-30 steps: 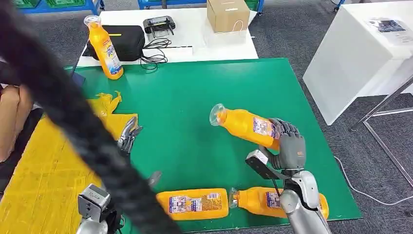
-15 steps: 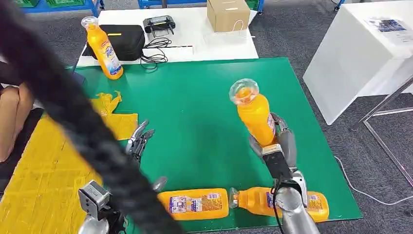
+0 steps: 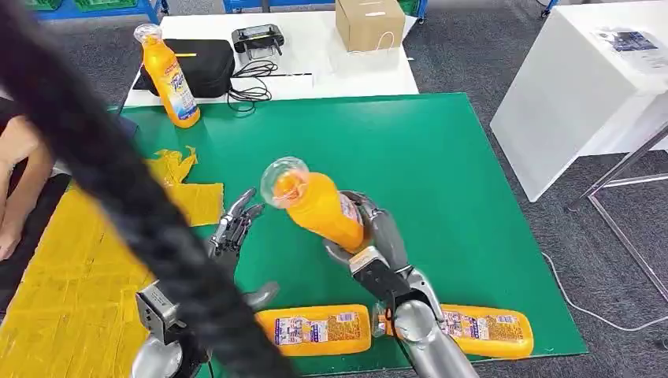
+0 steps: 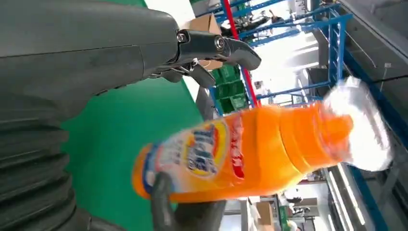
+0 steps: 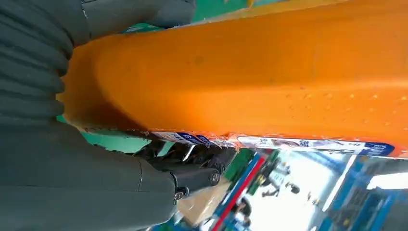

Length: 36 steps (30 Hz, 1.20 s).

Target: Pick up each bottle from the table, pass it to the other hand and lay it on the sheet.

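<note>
My right hand [image 3: 372, 239] grips an orange bottle [image 3: 321, 209] by its lower body, above the middle of the green mat [image 3: 441, 165], clear cap [image 3: 283, 178] tilted up and left. My left hand [image 3: 233, 227] hovers just to its left, fingers spread, holding nothing. In the left wrist view the bottle [image 4: 250, 149] hangs close in front of my left hand [image 4: 120, 62] without touching its fingers [image 4: 226, 45]. In the right wrist view the bottle [image 5: 269, 67] lies against my right hand [image 5: 72, 183]. Two more bottles [image 3: 315, 329] [image 3: 482, 331] lie at the mat's front edge. A third [image 3: 167, 75] stands at the back left. The yellow sheet [image 3: 71, 276] lies left.
A thick black cable [image 3: 118, 189] crosses the left of the head view, hiding part of my left arm. A black bag [image 3: 201, 67], a controller [image 3: 257, 38] and a cardboard box [image 3: 368, 22] sit on the white table behind. A person's arm [image 3: 17, 169] is at the left edge. A white table [image 3: 583, 87] stands right.
My right hand has carried the bottle left across the mat toward my left hand and tipped its cap upward. My left hand has risen a little toward it.
</note>
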Motion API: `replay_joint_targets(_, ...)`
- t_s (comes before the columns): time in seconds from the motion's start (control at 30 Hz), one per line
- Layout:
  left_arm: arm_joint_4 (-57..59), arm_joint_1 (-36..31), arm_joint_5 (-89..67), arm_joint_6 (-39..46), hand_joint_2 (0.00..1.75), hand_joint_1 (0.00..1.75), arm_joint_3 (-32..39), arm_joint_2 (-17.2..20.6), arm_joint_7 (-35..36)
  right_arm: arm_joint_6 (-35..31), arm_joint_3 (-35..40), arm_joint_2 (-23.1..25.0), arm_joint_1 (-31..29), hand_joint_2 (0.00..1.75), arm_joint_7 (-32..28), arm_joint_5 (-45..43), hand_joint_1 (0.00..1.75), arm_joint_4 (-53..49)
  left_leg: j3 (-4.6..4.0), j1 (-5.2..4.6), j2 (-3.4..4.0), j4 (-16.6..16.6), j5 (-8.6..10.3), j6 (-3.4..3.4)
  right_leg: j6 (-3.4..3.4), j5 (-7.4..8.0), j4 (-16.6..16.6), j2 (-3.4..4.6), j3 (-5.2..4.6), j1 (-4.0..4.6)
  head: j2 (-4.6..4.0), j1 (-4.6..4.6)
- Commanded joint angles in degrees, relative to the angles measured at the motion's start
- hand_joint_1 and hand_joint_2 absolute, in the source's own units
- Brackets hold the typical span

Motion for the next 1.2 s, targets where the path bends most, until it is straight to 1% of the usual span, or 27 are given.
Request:
replay_joint_targets(0.03,3.3,-2.6,0.7,0.5,1.75,0.0,-0.8,0.9,0.1,-0.8,11.0,0.5,-4.4,1.75,0.9,3.3,1.75,7.3,0.18,0.05,0.08,0.0,-0.05,-0.04,-0.05,-0.01,-0.1,0.04,0.17,0.06,0.0,0.0)
replay_joint_targets(0.07,3.5,-2.6,0.5,1.0,1.75,0.0,-0.5,0.8,0.2,-1.0,12.5,0.4,-4.2,1.75,0.9,4.1,1.75,7.1,0.27,0.07,0.08,0.0,-0.08,-0.05,-0.07,-0.04,-0.1,0.02,0.26,0.09,0.0,0.0)
replay_joint_targets(0.13,3.6,-2.5,0.4,1.5,1.75,0.0,-0.3,0.7,0.1,-1.1,13.4,0.2,-4.1,1.75,1.1,4.5,1.75,6.8,0.14,0.03,0.08,0.0,-0.04,-0.03,-0.04,-0.01,-0.1,0.04,0.12,0.05,0.0,0.0)
replay_joint_targets(0.17,3.6,-2.5,0.4,1.5,1.75,0.0,-0.3,0.7,0.1,-1.1,13.4,0.2,-4.1,1.75,1.1,4.5,1.75,6.8,0.29,0.07,0.1,0.0,-0.11,-0.04,-0.07,-0.06,-0.1,0.04,0.29,0.09,0.0,0.0)
replay_joint_targets(0.23,3.9,-2.6,0.3,1.7,1.75,0.0,-0.2,0.5,0.1,-1.1,14.1,0.0,-4.0,1.75,1.1,4.5,1.75,6.5,0.15,0.03,0.04,0.0,-0.04,-0.02,-0.04,-0.02,-0.1,0.0,0.14,0.04,0.0,0.0)
replay_joint_targets(0.27,4.0,-2.5,0.3,2.1,1.75,0.0,0.0,0.4,0.0,-1.0,14.6,-0.2,-4.0,1.75,1.1,4.5,1.75,6.3,0.27,0.07,0.05,0.0,-0.1,-0.02,-0.06,-0.07,-0.1,-0.02,0.28,0.09,0.0,0.0)
replay_joint_targets(0.33,4.2,-2.6,0.2,2.5,1.75,0.0,0.2,0.2,-0.1,-1.0,15.4,-0.4,-3.9,1.75,1.3,5.2,1.75,6.3,0.13,0.02,0.02,0.0,-0.03,-0.01,-0.03,-0.03,-0.1,-0.02,0.12,0.03,0.0,0.0)
replay_joint_targets(0.37,4.3,-2.6,0.2,2.6,1.75,0.0,0.3,0.2,-0.2,-0.9,15.8,-0.5,-4.0,1.75,1.4,5.4,1.75,6.3,0.41,0.13,0.06,0.0,-0.17,-0.03,-0.08,-0.12,-0.1,-0.04,0.46,0.16,0.0,0.0)
replay_joint_targets(0.4,4.4,-2.7,0.2,2.9,1.75,0.0,0.4,0.0,-0.3,-1.5,16.4,-0.7,-4.2,1.75,1.9,6.5,1.75,6.7,0.2,0.04,0.05,0.0,-0.06,-0.01,-0.04,-0.03,-0.1,0.0,0.19,0.05,0.0,0.0)
replay_joint_targets(0.43,4.5,-2.8,0.2,3.0,1.75,0.0,0.5,0.0,-0.4,-1.5,16.7,-0.8,-4.3,1.75,1.9,6.6,1.75,7.0,0.3,0.08,0.06,0.0,-0.11,-0.02,-0.06,-0.07,-0.1,-0.01,0.33,0.1,0.0,0.0)
replay_joint_targets(0.57,4.4,-2.9,0.1,3.5,1.75,0.0,0.7,-0.2,-0.6,-1.6,16.8,-0.9,-4.6,1.75,2.0,6.7,1.75,7.4,0.08,0.01,0.02,0.0,-0.01,-0.01,-0.03,-0.01,-0.1,-0.02,0.07,0.02,0.0,0.0)
replay_joint_targets(0.6,4.4,-2.9,0.1,3.5,1.75,0.0,0.7,-0.2,-0.6,-1.6,16.8,-0.9,-4.6,1.75,2.0,6.7,1.75,7.4,0.33,0.1,0.05,0.0,-0.12,-0.03,-0.07,-0.08,-0.1,-0.04,0.37,0.12,0.0,0.0)
replay_joint_targets(0.63,4.3,-2.9,0.2,3.8,1.75,0.0,1.0,-0.4,-0.9,-1.6,16.7,-1.0,-4.7,1.75,2.0,6.7,1.75,7.4,0.1,0.02,-0.01,0.0,-0.01,-0.02,-0.03,-0.02,-0.1,-0.05,0.1,0.03,0.0,0.0)
replay_joint_targets(0.67,4.2,-2.8,0.4,4.1,1.75,0.38,1.1,-0.4,-1.0,-1.8,16.6,-1.1,-4.7,1.75,2.0,6.6,1.75,7.3,0.27,0.08,-0.01,0.0,-0.09,-0.03,-0.07,-0.08,-0.1,-0.08,0.31,0.1,0.0,0.0)
replay_joint_targets(0.7,4.2,-2.9,0.4,4.1,1.75,1.66,1.1,-0.4,-1.0,-1.9,16.5,-1.1,-4.6,1.75,2.0,6.6,1.75,7.3,0.2,0.06,-0.01,0.0,-0.06,-0.02,-0.05,-0.05,-0.1,-0.07,0.22,0.07,0.0,0.0)
replay_joint_targets(0.73,4.2,-3.0,0.4,4.1,1.75,1.75,1.2,-0.4,-1.1,-2.0,16.4,-1.1,-4.7,1.75,2.0,6.5,1.75,7.2,0.14,0.03,0.0,0.0,-0.03,-0.02,-0.04,-0.03,-0.1,-0.05,0.15,0.05,0.0,0.0)
replay_joint_targets(0.77,4.2,-3.0,0.4,4.1,1.75,1.75,1.2,-0.4,-1.1,-2.0,16.4,-1.1,-4.7,1.75,2.0,6.5,1.75,7.2,0.44,0.14,0.02,0.0,-0.19,-0.04,-0.1,-0.14,-0.1,-0.09,0.52,0.18,0.0,0.0)
replay_joint_targets(0.8,4.2,-3.0,0.4,4.1,1.75,1.75,1.2,-0.4,-1.1,-2.0,16.4,-1.1,-4.7,1.75,2.0,6.5,1.75,7.2,0.18,0.03,-0.01,0.0,-0.05,-0.02,-0.04,-0.06,-0.1,-0.07,0.2,0.05,0.0,0.0)
replay_joint_targets(0.83,4.4,-3.0,0.5,4.2,1.75,1.75,1.1,-0.4,-1.1,-2.2,16.2,-1.1,-4.6,1.75,1.9,6.4,1.75,7.0,0.1,0.03,-0.02,0.0,-0.02,-0.02,-0.03,-0.03,-0.1,-0.06,0.1,0.04,0.0,0.0)
replay_joint_targets(0.87,4.4,-3.1,0.5,4.3,1.75,1.75,1.1,-0.4,-1.2,-2.4,16.0,-1.1,-4.6,1.75,1.8,6.2,1.75,6.9,0.39,0.14,-0.02,0.0,-0.16,-0.04,-0.08,-0.13,-0.1,-0.12,0.47,0.17,0.0,0.0)
replay_joint_targets(0.9,4.4,-3.1,0.6,4.4,1.75,1.75,1.2,-0.4,-1.2,-2.5,15.9,-1.1,-4.6,1.75,1.7,6.1,1.75,6.8,0.2,0.06,-0.02,0.0,-0.06,-0.02,-0.04,-0.06,-0.1,-0.07,0.22,0.08,0.0,0.0)
replay_joint_targets(1.0,4.3,-3.2,0.7,4.6,1.75,1.75,1.4,-0.4,-1.4,-3.1,15.2,-1.4,-4.8,1.75,1.5,6.0,1.75,6.6,0.33,0.1,-0.03,0.0,-0.13,-0.02,-0.06,-0.11,-0.1,-0.11,0.38,0.12,0.0,0.0)
replay_joint_targets(1.07,4.0,-3.4,0.5,4.8,1.75,1.75,1.4,-0.1,-1.7,-3.5,14.7,-1.6,-4.8,1.75,1.4,5.9,1.75,6.2,0.14,0.04,-0.03,0.0,-0.04,-0.01,-0.03,-0.04,-0.1,-0.08,0.16,0.06,0.0,0.0)
replay_joint_targets(1.2,3.7,-3.6,0.1,4.9,1.75,1.75,1.4,0.5,-1.9,-3.9,13.9,-2.1,-4.8,1.75,1.3,5.8,1.75,5.4,0.24,0.07,-0.05,0.0,-0.09,-0.02,-0.05,-0.09,-0.1,-0.12,0.29,0.09,0.0,0.0)
